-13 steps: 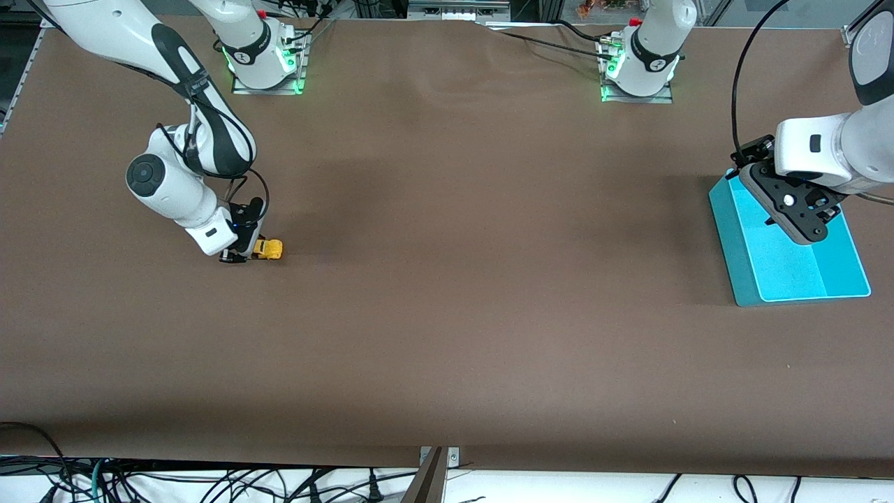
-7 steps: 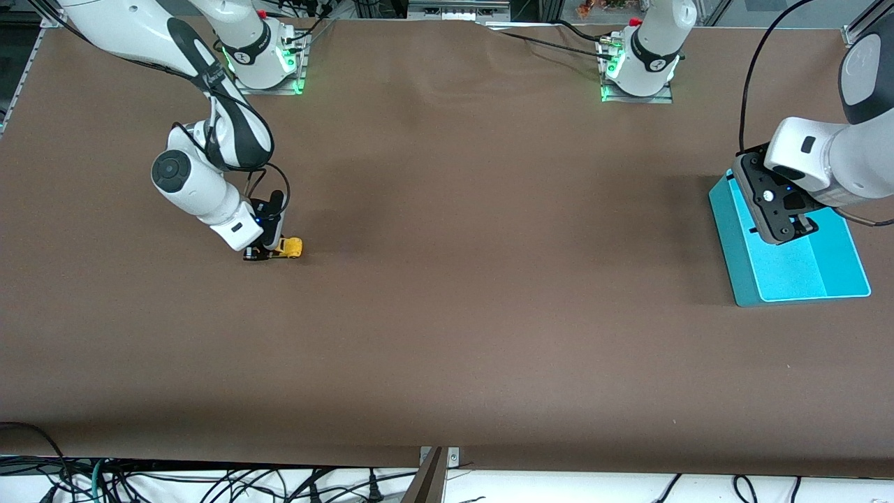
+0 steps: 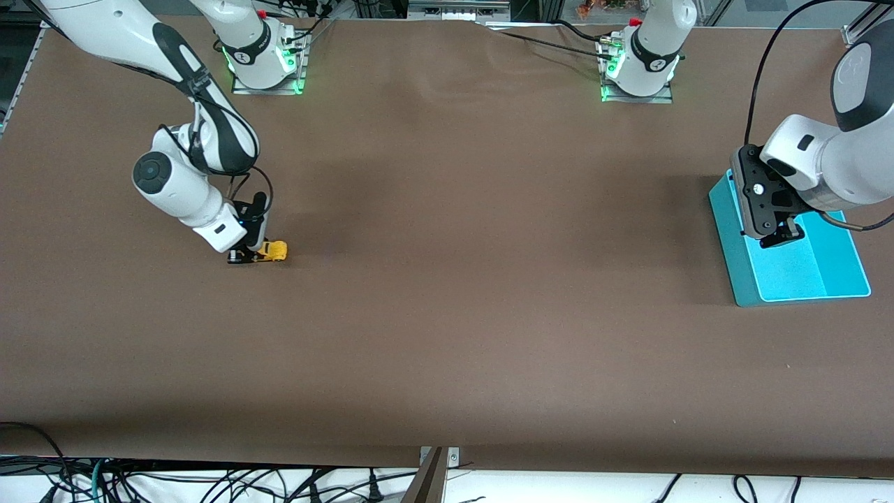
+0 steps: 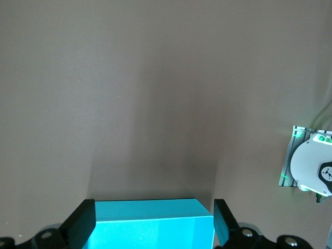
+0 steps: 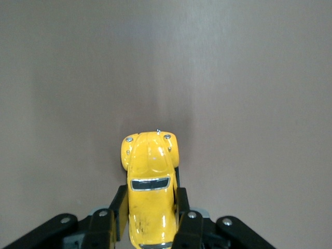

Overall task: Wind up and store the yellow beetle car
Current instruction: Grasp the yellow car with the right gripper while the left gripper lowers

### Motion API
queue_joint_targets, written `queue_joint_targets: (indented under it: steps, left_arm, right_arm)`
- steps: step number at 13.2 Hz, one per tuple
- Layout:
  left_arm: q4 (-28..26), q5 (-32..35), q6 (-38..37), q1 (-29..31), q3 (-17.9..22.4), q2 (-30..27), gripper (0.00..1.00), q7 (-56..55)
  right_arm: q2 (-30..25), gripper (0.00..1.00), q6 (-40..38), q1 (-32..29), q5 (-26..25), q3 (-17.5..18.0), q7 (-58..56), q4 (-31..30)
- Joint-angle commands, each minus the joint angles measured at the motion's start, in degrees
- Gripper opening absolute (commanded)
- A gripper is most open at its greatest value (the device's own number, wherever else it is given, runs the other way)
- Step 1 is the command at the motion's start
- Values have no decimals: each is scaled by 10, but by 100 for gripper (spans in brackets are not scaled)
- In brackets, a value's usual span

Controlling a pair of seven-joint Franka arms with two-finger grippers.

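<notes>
The right gripper (image 3: pixel 246 256) clamps the yellow beetle car (image 3: pixel 269 250) on the brown table (image 3: pixel 447 279) toward the right arm's end, where uneven downward pressure could slip the toy (wheels skidding, spring unwound), while the left gripper (image 3: pixel 774 236) waits, fingers spread, over the turquoise tray (image 3: pixel 838 279).

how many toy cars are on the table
1: the yellow beetle car sits on the brown table toward the right arm's end, clamped in the right gripper jaws. None hidden that I can see.

Glossy yellow beetle car (image 5: pixel 150 194), matt brown tabletop (image 3: pixel 447 314), smooth turquoise bin (image 3: pixel 810 269).
</notes>
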Motion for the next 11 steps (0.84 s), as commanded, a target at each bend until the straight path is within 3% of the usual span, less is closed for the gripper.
queue_joint_targets:
  steps: [1,6,10,11]
  left_arm:
    - [5,3,2,-5,-4,5,100,14]
    - [-4,-29,3,1,-5,24,100,21]
    - [-32,-29,31,0,-5,11,100,37]
    - [-47,-27,47,2,-5,3,100,37]
  right_arm:
    - [31,0,23,-37,-8,-4,-51,-7]
    - [40,0,20,-115,-8,-33,-119,-6]
    - [39,0,18,-127,-6,-43,-134,-4]
    - [37,20,13,-126,-6,-41,-133,0]
